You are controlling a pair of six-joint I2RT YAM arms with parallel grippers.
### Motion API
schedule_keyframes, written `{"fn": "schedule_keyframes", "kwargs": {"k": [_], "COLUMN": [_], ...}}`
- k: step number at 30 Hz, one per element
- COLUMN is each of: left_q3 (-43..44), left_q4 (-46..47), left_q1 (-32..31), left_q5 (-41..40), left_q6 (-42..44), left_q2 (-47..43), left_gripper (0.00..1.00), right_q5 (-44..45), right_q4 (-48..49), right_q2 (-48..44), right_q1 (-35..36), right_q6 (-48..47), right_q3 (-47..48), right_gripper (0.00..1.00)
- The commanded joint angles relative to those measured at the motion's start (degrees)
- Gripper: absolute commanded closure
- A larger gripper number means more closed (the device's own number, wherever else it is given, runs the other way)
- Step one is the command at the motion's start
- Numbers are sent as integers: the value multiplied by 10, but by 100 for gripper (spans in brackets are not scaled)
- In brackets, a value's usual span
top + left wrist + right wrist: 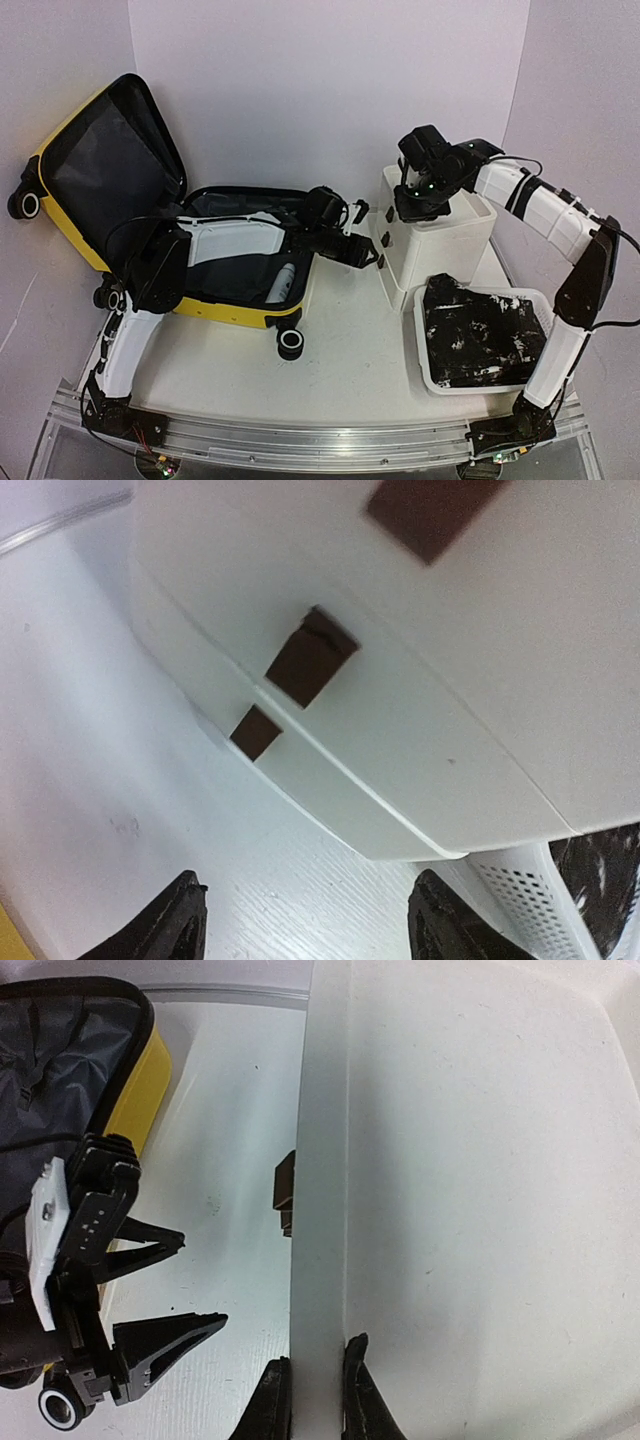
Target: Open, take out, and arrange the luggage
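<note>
The yellow luggage (225, 306) lies open at the left with its lid standing up and its dark lining showing; it also shows in the right wrist view (150, 1072). A white tube-like item (283, 283) lies inside it. My left gripper (365, 250) reaches across the luggage and is open and empty (310, 900), just in front of the white cabinet's lower drawers (450, 730). My right gripper (415, 205) is above the cabinet (440, 240) and is shut (318, 1352) on the front rim of its open top (320, 1160).
Brown drawer handles (310, 658) stick out of the cabinet front. A white perforated basket (412, 330) holding black-and-white cloth stands at the near right, touching the cabinet; its corner shows in the left wrist view (520, 880). The left gripper's fingers (170, 1332) show beside the cabinet.
</note>
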Motion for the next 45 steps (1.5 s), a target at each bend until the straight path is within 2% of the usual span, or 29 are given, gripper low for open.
{"fn": "schedule_keyframes", "kwargs": {"k": [1, 5, 12, 16, 20, 28, 35, 38, 39, 42, 45], "left_q3": [-12, -19, -17, -8, -58, -99, -81, -102, -114, -138, -165], "left_q4": [73, 133, 253, 285, 324, 330, 314, 308, 308, 308, 308], "left_q1": [3, 3, 4, 4, 4, 5, 8, 14, 11, -1, -19], "left_q5": [54, 126, 106, 83, 54, 61, 71, 77, 78, 52, -5], "left_q6": [143, 237, 297, 278, 258, 168, 127, 93, 98, 111, 119], "left_q2": [-18, 9, 65, 90, 68, 45, 55, 41, 31, 11, -10], "left_gripper": [30, 32, 35, 35, 35, 37, 30, 34, 34, 33, 31], "right_q5": [-132, -214, -303, -312, -299, -282, -286, -277, -256, -187, -134], "right_q4": [-47, -44, -39, -36, -36, -42, -45, -52, -62, -89, -95], "right_q2": [1, -10, -20, -24, -32, -45, -46, -49, -50, -47, -49], "right_q1": [-30, -53, -93, -99, -101, -102, -101, -102, -100, -85, -60], "right_q6": [-52, -64, -54, -41, -39, -45, -40, -41, -44, -67, -92], "right_q3": [13, 21, 27, 40, 54, 84, 108, 101, 99, 79, 54], "right_gripper": [100, 100, 100, 100, 100, 100, 100, 100, 94, 63, 42]}}
